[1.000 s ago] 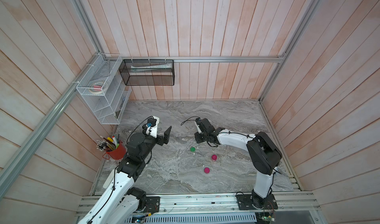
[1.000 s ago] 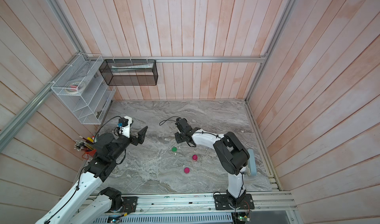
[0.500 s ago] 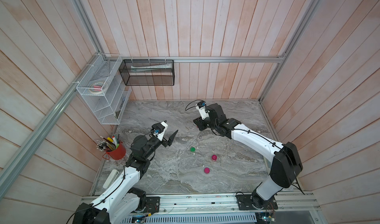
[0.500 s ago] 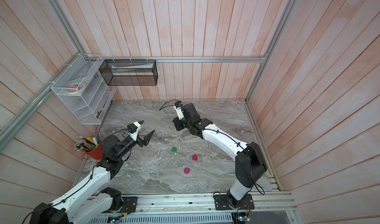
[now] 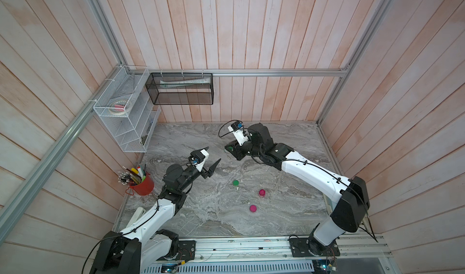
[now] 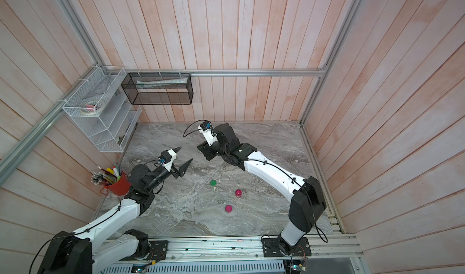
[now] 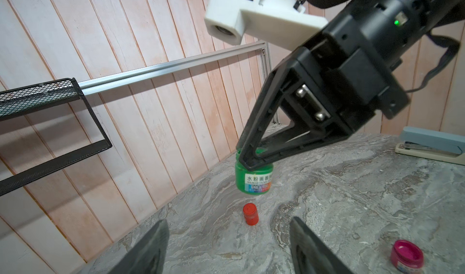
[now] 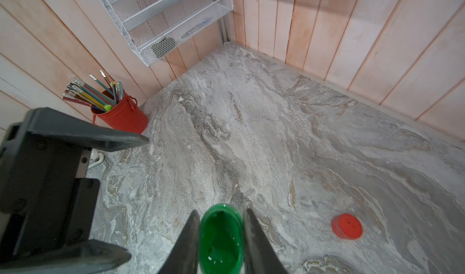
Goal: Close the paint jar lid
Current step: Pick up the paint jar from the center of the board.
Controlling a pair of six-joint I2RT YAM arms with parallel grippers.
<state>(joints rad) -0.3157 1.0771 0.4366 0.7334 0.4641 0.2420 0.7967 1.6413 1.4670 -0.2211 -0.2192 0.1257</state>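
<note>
Right pincer (image 8: pixel 221 211) clamps the lidless green paint jar (image 7: pixel 254 182).
Left pincer (image 5: pixel 213 154) gapes empty, centre-left in a top view.

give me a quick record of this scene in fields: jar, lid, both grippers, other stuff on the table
jar: green paint jar, upright, no lid on
lid: green lid, loose on the table, apart from the jar
right gripper: jaws shut on the jar's top
left gripper: jaws open, empty, above the table
other: open magenta jar, magenta lid, small red jar, red pencil cup
</note>
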